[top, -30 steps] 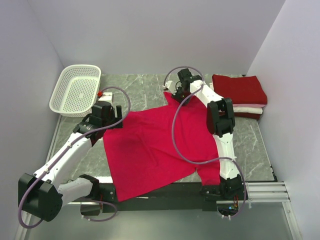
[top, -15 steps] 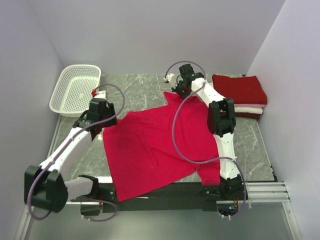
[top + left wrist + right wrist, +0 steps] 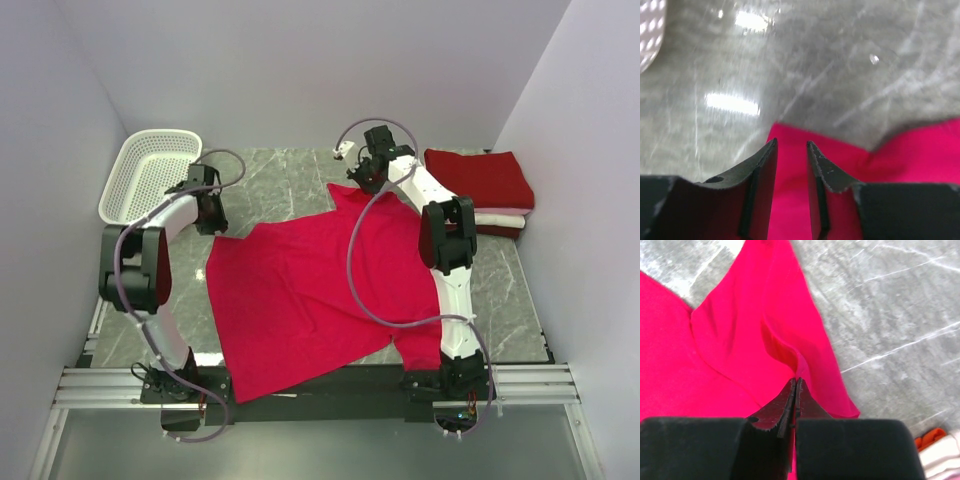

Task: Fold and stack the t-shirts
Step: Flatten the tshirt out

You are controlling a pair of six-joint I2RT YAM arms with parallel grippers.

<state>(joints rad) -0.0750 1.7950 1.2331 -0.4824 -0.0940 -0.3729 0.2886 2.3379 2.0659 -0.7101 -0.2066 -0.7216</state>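
A bright pinkish-red t-shirt [image 3: 300,290] lies spread open across the middle of the table. My left gripper [image 3: 213,225] is at its far-left corner. In the left wrist view its jaws [image 3: 791,145] stand a little apart, with red cloth [image 3: 890,165] showing in the gap. My right gripper [image 3: 358,185] is at the shirt's far sleeve. It is shut [image 3: 795,381] on a raised fold of that sleeve [image 3: 765,325]. A folded darker crimson t-shirt [image 3: 480,178] rests on a folded white one [image 3: 498,219] at the far right.
A white lattice basket [image 3: 150,178] stands at the far left, close behind the left gripper; its edge shows in the left wrist view [image 3: 650,30]. Grey walls close in on both sides and the back. The shirt's near hem overhangs the table's front rail [image 3: 330,378].
The left arm has moved forward and down and its gripper has come to the shirt's corner, jaws narrowing. The right gripper has closed on the sleeve.
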